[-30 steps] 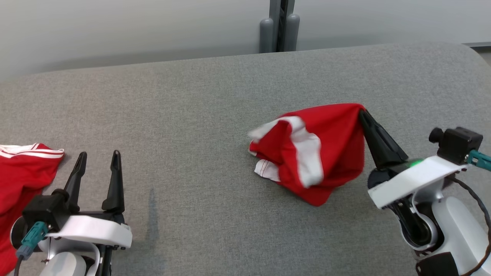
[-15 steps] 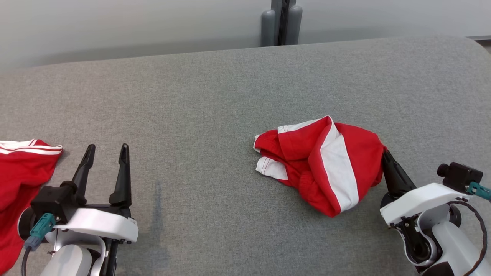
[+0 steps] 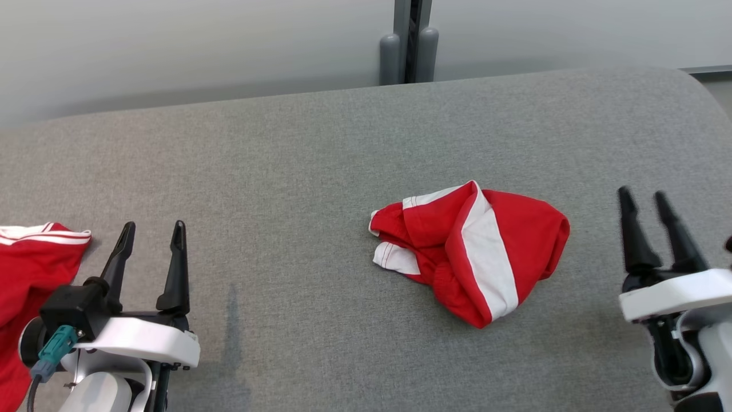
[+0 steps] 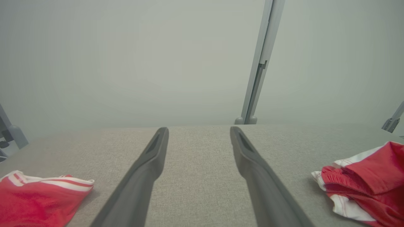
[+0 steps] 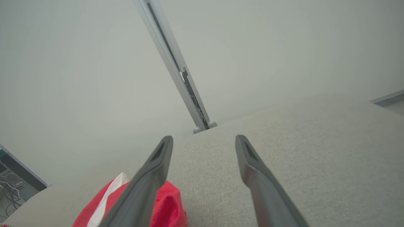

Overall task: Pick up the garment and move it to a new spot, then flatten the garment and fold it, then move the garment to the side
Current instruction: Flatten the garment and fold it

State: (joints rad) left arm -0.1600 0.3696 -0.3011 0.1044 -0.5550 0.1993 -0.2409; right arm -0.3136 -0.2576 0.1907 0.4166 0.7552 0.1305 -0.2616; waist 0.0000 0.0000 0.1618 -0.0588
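The garment (image 3: 472,252) is red with white stripes and lies crumpled in a heap on the grey table (image 3: 320,160), right of centre. It also appears at the right edge as the garment (image 4: 366,189) and at the lower left as the garment (image 5: 161,205). My right gripper (image 3: 643,197) stands open to the right of the heap, apart from it, with nothing between its fingers (image 5: 151,176). My left gripper (image 3: 153,229) is open at the lower left, far from the heap, its fingers (image 4: 148,170) bare.
A second red garment with white stripes (image 3: 28,269) lies at the table's left edge, beside my left gripper. A grey post (image 3: 409,40) rises behind the table's far edge, in front of a pale wall. The table's right end (image 3: 697,91) curves away.
My right gripper held the garment raised, lowered it onto the table, let go, opened and drew back to the right. The head camera shifted slightly. The left gripper stayed open.
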